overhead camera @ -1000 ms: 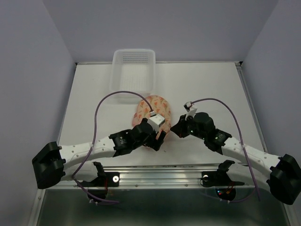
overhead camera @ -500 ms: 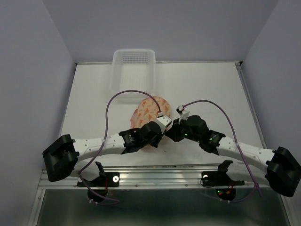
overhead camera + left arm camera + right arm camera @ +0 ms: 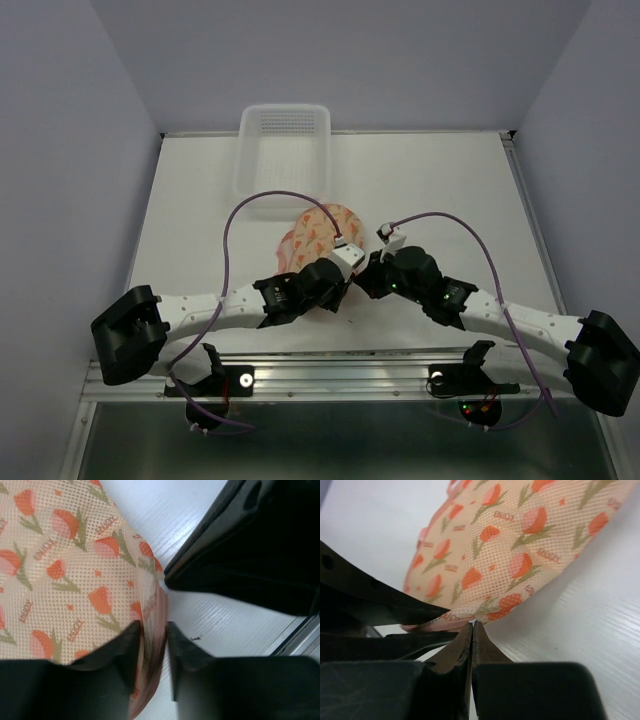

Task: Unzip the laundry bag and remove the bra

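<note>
The laundry bag [image 3: 318, 228] lies mid-table, cream mesh with orange-red tulip prints and a pink edge. My left gripper [image 3: 340, 283] sits at its near right end. In the left wrist view the jaws [image 3: 152, 630] pinch a fold of the bag's [image 3: 65, 570] pink edge. My right gripper [image 3: 362, 278] faces it from the right. Its jaws [image 3: 472, 624] are pressed flat together, with their tips touching the bag's [image 3: 520, 545] rim and nothing visible between them. The bra is hidden.
A white perforated plastic basket [image 3: 245, 150] stands at the back of the table, just behind the bag. The two gripper bodies sit very close together at the bag's near end. Purple cables arc above both arms.
The left jaws have closed from wide open onto the bag's edge. The right gripper has moved only slightly, and its shut tips meet the bag. Both arms have barely moved in the last half second.
</note>
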Tool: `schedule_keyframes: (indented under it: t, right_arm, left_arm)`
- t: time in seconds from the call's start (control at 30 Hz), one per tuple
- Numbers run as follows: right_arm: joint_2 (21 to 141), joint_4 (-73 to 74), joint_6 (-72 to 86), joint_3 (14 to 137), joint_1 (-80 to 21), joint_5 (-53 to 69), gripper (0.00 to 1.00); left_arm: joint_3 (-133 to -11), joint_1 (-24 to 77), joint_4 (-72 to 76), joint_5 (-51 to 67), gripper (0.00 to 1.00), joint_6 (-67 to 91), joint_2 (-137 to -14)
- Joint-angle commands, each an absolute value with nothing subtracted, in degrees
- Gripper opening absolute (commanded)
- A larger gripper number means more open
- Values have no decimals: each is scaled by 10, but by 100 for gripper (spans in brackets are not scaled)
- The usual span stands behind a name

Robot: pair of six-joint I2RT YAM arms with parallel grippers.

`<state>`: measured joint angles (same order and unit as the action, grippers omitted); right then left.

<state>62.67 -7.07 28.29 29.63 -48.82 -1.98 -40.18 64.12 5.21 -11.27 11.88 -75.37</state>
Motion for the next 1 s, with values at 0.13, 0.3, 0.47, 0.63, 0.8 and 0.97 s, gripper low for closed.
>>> schedule_keyframes:
  t: [0.13,0.3,0.47,0.63,0.8,0.97]
  right_arm:
    - [617,-52,233,298,-472,-66,1]
    - [610,-51,239,287,-472,-69,17]
    - [597,-25,236,296,-472,-106,60]
    - [594,51,213,351,-472,-148,77]
    - [663,91,179,449,-472,-134,88]
    - [797,81,151,551,-530,-169,89]
  left_arm:
    - [-412,642,81,-133,79,145,-766]
    - [-454,640,46,-184,91,183,-776]
    - [-496,607,1,-221,99,242,-745]
    - [-530,512,-67,-153,99,287,-700]
    - [-582,380,-160,-142,99,278,-669]
    - [-591,257,-192,-76,99,222,-635]
